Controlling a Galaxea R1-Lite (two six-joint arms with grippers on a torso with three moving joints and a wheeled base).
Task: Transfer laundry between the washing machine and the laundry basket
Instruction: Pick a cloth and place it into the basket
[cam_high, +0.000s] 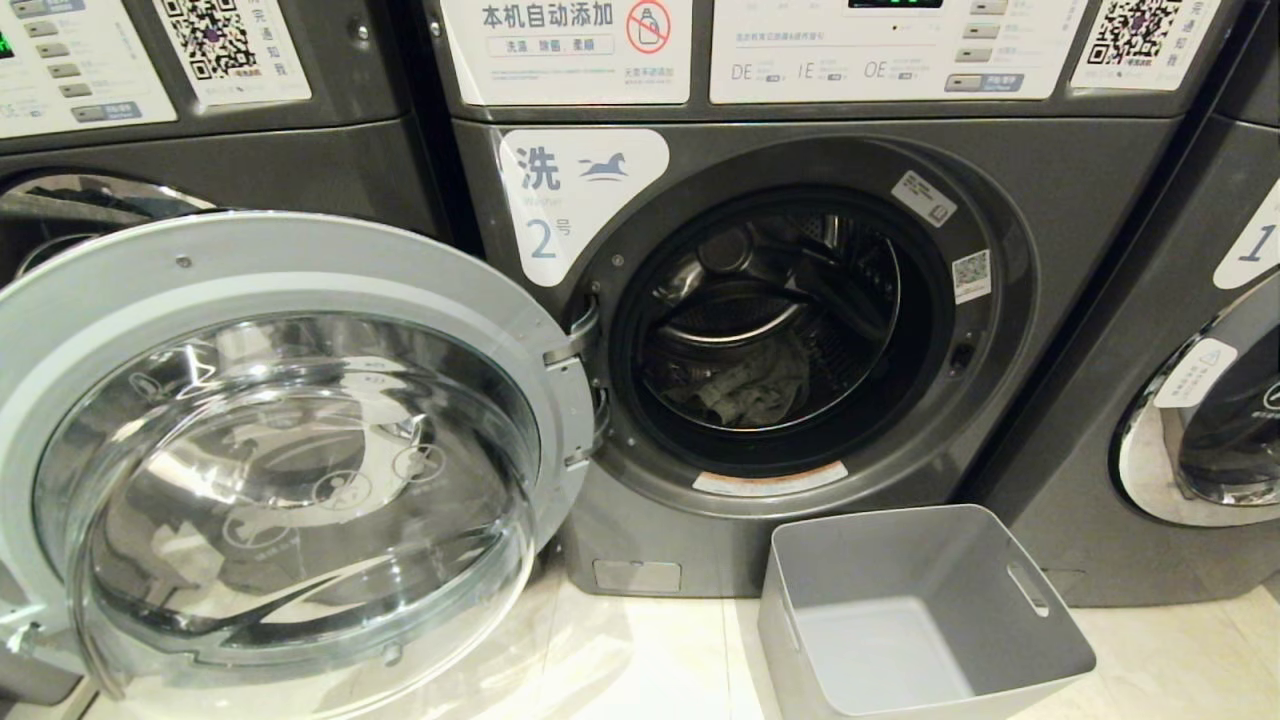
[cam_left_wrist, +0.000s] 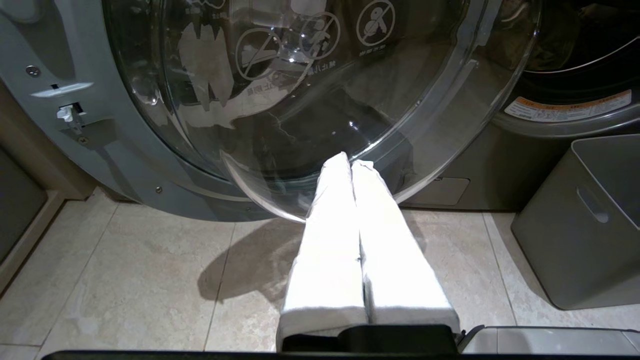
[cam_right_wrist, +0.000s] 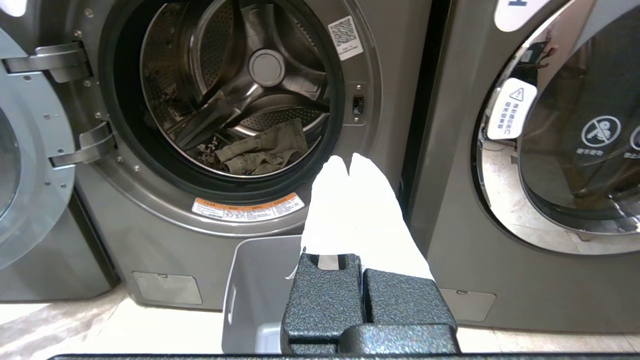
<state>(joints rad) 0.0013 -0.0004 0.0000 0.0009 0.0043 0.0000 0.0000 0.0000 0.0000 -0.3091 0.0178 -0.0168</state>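
Right wrist view — laundry (cam_right_wrist: 262, 150) crumpled, lengthwise across drum

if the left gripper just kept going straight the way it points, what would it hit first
Most likely the glass bowl of the open door: the left gripper, fingers shut, points at the door's lower rim, low above the floor. Depth is unclear, so the gap cannot be judged.

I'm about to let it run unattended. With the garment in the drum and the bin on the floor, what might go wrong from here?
1. The laundry lies deep in the washing machine drum; a reaching arm may knock the door seal.
2. The open door stands close by the left pincer, so a swing could strike the glass.
3. The laundry basket sits low and off to the right; a drop by the right pincer could miss it.
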